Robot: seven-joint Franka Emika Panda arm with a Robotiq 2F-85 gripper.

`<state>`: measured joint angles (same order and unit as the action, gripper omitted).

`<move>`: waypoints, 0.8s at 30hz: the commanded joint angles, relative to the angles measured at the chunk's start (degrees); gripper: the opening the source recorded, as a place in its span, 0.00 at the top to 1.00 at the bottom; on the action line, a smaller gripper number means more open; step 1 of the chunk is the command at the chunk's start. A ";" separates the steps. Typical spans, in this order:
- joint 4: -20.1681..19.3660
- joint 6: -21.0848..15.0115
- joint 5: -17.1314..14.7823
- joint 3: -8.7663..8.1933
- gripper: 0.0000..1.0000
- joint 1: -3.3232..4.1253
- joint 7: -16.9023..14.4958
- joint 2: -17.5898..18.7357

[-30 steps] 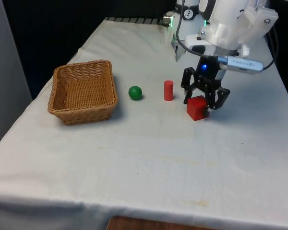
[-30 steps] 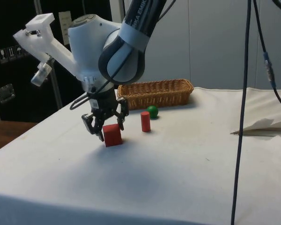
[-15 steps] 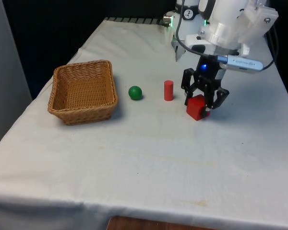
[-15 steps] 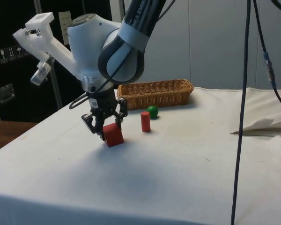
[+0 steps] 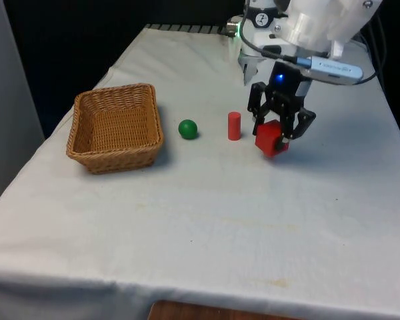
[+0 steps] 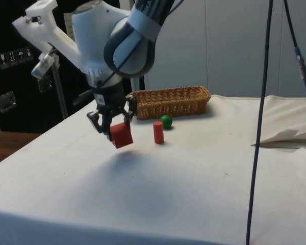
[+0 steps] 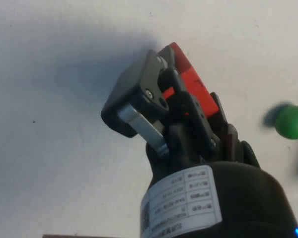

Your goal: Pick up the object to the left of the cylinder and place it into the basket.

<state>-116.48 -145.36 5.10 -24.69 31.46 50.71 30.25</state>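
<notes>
A red cube [image 5: 269, 138] [image 6: 121, 135] [image 7: 188, 84] hangs tilted just above the cloth with my gripper [image 5: 275, 133] [image 6: 114, 127] shut on it. The red cylinder [image 5: 234, 125] [image 6: 158, 132] stands upright just to the cube's left in the front view. Further left lies a green ball [image 5: 187, 129] [image 6: 166, 121] [image 7: 291, 121]. The wicker basket [image 5: 115, 127] [image 6: 169, 101] stands at the front view's left, with nothing inside that I can see.
A black cable [image 6: 260, 122] hangs down across the side view's right part. A fold of the white cloth [image 6: 285, 133] rises at the table's edge there. Bare cloth spreads out in front of the objects.
My gripper closed on the red cube and lifted it off the cloth. The cube now hangs tilted and a bit nearer the cylinder. Ball, cylinder and basket have not moved.
</notes>
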 commanded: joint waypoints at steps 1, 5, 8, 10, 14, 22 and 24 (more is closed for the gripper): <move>-0.40 -0.06 0.63 -0.52 0.88 0.46 0.40 -0.80; -0.57 0.29 1.09 -0.57 0.88 0.46 0.52 -2.06; -0.29 0.34 0.69 -0.17 0.88 0.00 0.06 -2.06; -0.63 0.80 1.43 -0.69 0.88 0.52 0.52 -3.21; -0.52 1.66 1.78 -0.74 0.88 0.46 0.46 -4.35; -0.46 3.32 2.46 -1.09 0.88 0.23 0.29 -6.59; -0.52 3.72 2.64 -1.26 0.88 0.23 0.06 -7.10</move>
<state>-116.77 -141.81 7.28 -25.73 31.51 50.65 23.55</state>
